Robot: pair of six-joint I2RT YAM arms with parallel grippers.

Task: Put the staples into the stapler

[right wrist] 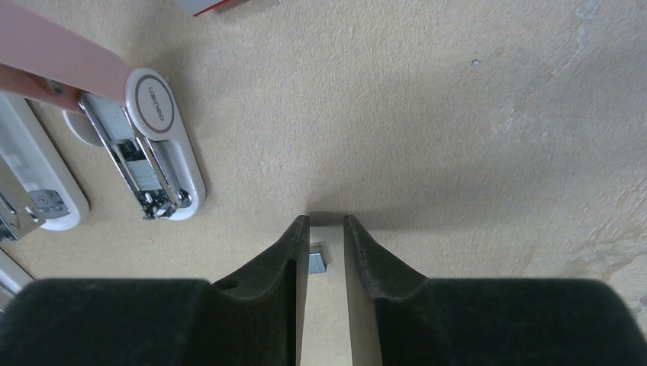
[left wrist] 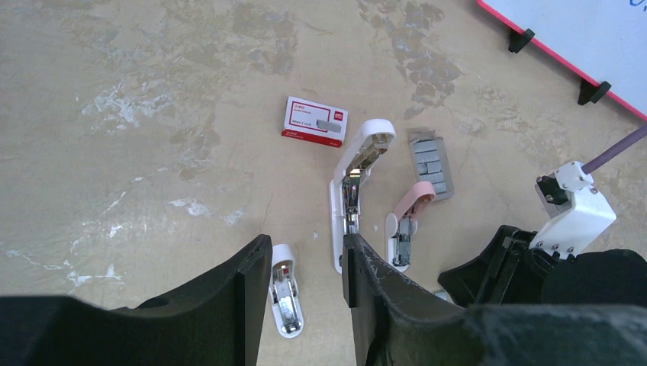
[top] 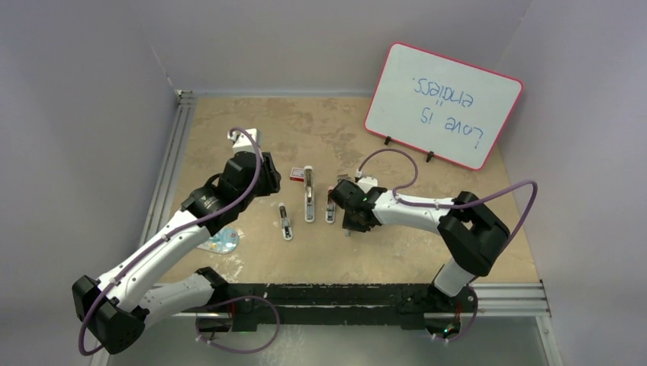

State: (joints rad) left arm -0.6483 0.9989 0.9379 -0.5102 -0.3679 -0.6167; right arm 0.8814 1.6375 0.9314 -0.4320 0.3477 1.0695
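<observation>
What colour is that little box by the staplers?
The box is red, white label; left wrist view.

Pink stapler flipped open, grey staples stacked just beside, perhaps touching.

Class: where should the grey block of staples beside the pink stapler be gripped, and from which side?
Probably across its two long sides, from straight above. The staples lie flat on the table and are narrowest that way; the pink stapler crowds one end, so pinch nearer the other.
</observation>
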